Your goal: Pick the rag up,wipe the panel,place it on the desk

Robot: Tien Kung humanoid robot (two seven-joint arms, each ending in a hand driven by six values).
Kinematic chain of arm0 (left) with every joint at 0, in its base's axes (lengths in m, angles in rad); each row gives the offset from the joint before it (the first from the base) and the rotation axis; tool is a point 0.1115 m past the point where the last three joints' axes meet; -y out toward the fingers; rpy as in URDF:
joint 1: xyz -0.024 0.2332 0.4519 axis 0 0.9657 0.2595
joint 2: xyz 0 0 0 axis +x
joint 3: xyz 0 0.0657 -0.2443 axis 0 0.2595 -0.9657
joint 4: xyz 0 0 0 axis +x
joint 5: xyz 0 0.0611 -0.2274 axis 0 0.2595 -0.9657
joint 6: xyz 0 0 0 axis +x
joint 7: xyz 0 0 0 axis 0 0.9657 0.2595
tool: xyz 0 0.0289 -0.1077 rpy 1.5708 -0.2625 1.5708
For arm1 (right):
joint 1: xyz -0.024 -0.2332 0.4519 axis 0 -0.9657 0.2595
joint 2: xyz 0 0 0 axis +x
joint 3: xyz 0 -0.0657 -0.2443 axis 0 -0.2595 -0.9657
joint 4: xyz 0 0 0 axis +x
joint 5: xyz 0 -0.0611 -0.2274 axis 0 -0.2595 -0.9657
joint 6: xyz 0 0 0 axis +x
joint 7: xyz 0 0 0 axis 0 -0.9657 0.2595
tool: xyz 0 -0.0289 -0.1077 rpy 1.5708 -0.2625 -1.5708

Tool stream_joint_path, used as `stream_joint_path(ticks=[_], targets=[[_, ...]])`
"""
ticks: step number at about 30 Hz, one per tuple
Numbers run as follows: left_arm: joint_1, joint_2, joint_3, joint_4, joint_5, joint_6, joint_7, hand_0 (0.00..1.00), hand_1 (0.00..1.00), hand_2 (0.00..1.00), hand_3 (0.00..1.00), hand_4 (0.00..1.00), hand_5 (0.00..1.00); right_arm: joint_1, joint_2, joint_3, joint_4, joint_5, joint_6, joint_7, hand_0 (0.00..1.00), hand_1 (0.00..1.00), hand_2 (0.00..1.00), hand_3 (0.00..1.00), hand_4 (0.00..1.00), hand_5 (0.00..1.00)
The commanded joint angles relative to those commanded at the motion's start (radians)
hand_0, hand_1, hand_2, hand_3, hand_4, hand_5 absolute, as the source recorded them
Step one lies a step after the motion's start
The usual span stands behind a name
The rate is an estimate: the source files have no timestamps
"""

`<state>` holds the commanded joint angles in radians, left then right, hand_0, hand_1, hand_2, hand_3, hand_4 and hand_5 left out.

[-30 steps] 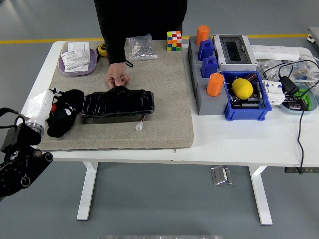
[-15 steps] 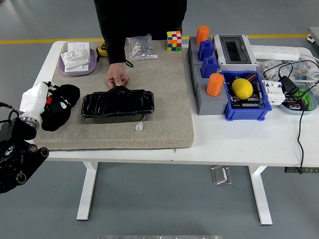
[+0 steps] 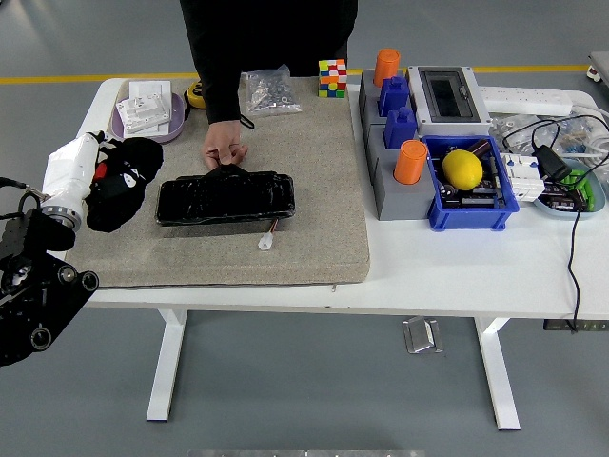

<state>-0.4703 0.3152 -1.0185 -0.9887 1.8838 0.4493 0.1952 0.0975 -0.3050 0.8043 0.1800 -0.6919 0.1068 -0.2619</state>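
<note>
Lifted higher than a second ago, left hand [image 3: 81, 171] clutches black rag [image 3: 124, 181] beside panel [image 3: 225, 198], steadied by person's hand [image 3: 225, 152]; sweep it rightward, flat and lightly.

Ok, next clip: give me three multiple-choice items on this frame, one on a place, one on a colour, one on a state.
1. Where is the glossy black rectangular panel?
A. on the beige felt mat
B. in the blue plastic bin
C. on the floor

2. What colour is the round fruit in the bin?
A. green
B. yellow
C. red

3. What is the robot's left hand doing?
A. lying open on the mat
B. gripping the colourful puzzle cube
C. holding the crumpled black rag

Answers: 1 A, the panel lies flat on the mat, where a person's hand touches its far edge. 2 B, it is plainly yellow. 3 C, the rag bunches at the hand, left of the panel.
</note>
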Motion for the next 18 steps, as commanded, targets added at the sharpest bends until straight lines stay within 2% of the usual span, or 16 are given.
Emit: stream_joint_path(ticks=[12, 18], targets=[[-0.006, -0.026, 0.060, 0.010, -0.025, 0.016, -0.008, 0.235, 0.145, 0.533, 0.364, 0.266, 0.002, -0.001, -0.005, 0.014, 0.000, -0.007, 0.000, -0.002, 0.750, 0.691, 0.713, 0.606, 0.949, 0.597], [-0.014, -0.028, 0.100, 0.015, -0.038, 0.015, -0.008, 0.235, 0.146, 0.535, 0.367, 0.270, 0.002, -0.001, -0.006, 0.019, 0.000, -0.012, 0.001, -0.003, 0.750, 0.691, 0.713, 0.606, 0.949, 0.597]])
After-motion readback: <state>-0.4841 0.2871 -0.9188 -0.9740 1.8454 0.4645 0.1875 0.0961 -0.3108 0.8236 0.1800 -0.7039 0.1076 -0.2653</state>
